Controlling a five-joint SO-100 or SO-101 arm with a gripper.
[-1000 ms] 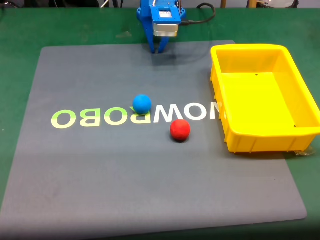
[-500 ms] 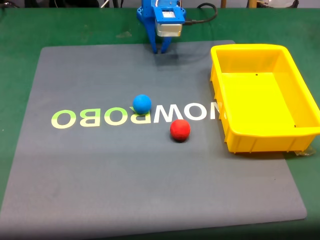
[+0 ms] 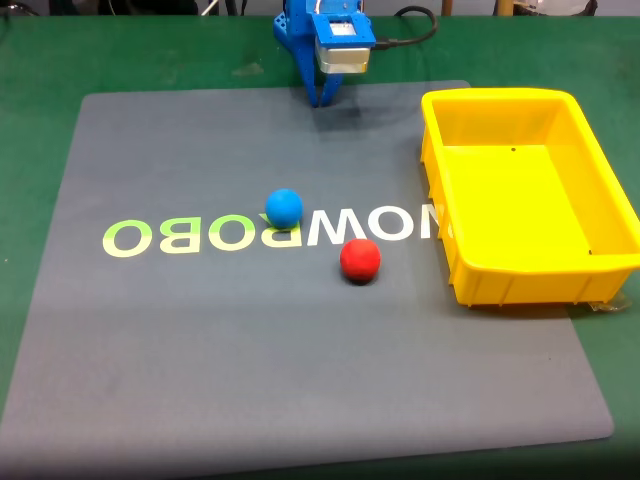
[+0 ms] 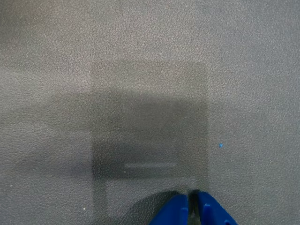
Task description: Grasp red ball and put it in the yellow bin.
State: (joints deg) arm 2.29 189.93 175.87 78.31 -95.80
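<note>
The red ball [image 3: 360, 261] lies on the grey mat [image 3: 200, 330] near its middle, just below the white lettering. To its right stands the yellow bin [image 3: 527, 190], with nothing inside. My blue gripper [image 3: 322, 97] hangs at the far edge of the mat, well behind the ball, fingers pointing down and pressed together. In the wrist view the two blue fingertips [image 4: 174, 212] of my gripper [image 4: 191, 211] meet at the bottom edge above bare mat [image 4: 140, 70], with nothing between them.
A blue ball [image 3: 284, 207] rests on the mat up and left of the red one. Green table surface [image 3: 120, 55] surrounds the mat. A black cable [image 3: 405, 38] runs off behind the arm base.
The gripper and wrist have shifted slightly to the right at the far edge of the mat. Both balls and the bin have stayed put.
</note>
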